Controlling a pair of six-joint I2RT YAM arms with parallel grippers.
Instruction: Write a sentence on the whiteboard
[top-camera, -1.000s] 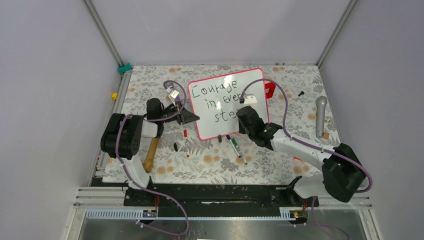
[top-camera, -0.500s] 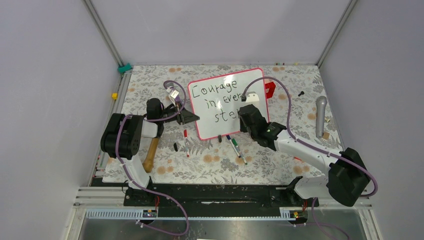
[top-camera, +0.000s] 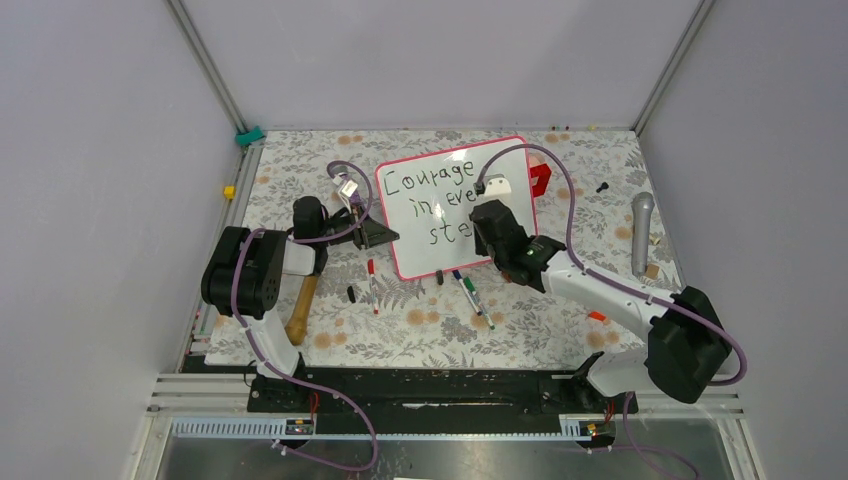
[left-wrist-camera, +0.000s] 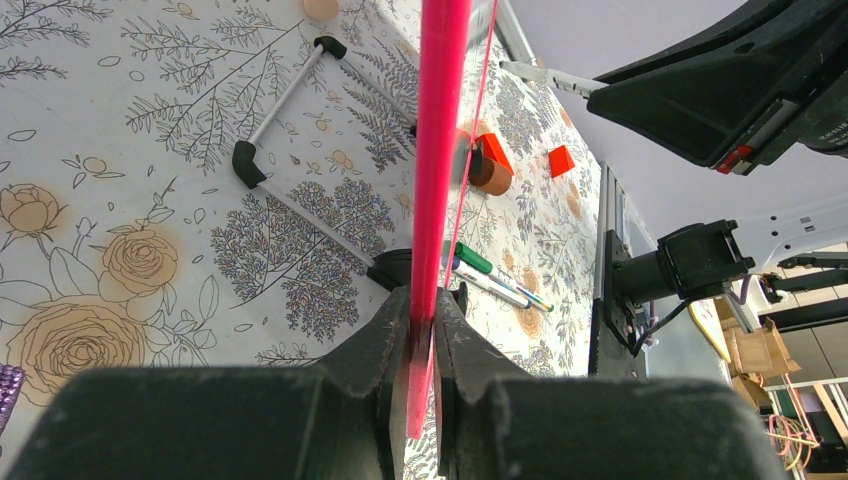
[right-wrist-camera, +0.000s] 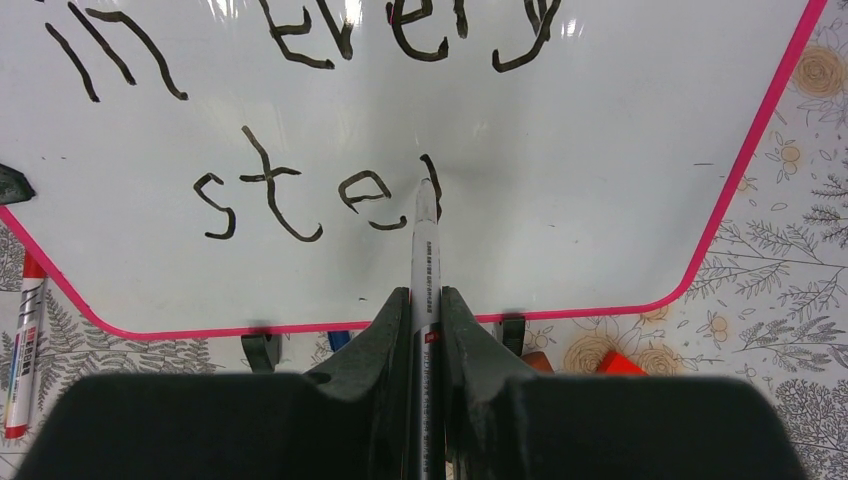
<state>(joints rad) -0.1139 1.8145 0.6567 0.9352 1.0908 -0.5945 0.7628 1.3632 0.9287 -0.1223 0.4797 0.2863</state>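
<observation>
Left wrist view: the left gripper (left-wrist-camera: 422, 300) has its fingers clamped on the pink-red frame of the whiteboard (left-wrist-camera: 443, 120), seen edge-on, so no writing shows here. This view shows two small orange pieces (left-wrist-camera: 562, 160) on the flowered table (left-wrist-camera: 120, 150) past the board.

Right wrist view: the right gripper (right-wrist-camera: 425, 295) is closed tight on one black marker (right-wrist-camera: 424, 250), whose tip touches the board. This is the only wrist view where the sentence (right-wrist-camera: 268, 178) reads clearly. "in every" sits above "ste", with one short upright stroke at the tip. The top line is out of frame.

Top view: one whiteboard lies askew in the middle of the table, its left edge at the left arm (top-camera: 255, 275). There are three lines of lettering, "Courage" on top. The right arm (top-camera: 600, 290) hides the ends of the lower two lines. At least three loose markers (top-camera: 468, 290) lie along the board's near edge. One microphone (top-camera: 641, 230) lies at the right. One red block (top-camera: 541, 178) touches the board's far right edge. One wooden handle (top-camera: 300, 305) lies at the left. Compared with a second ago, the right wrist sits slightly farther up the board. The left arm and the board have not moved.
</observation>
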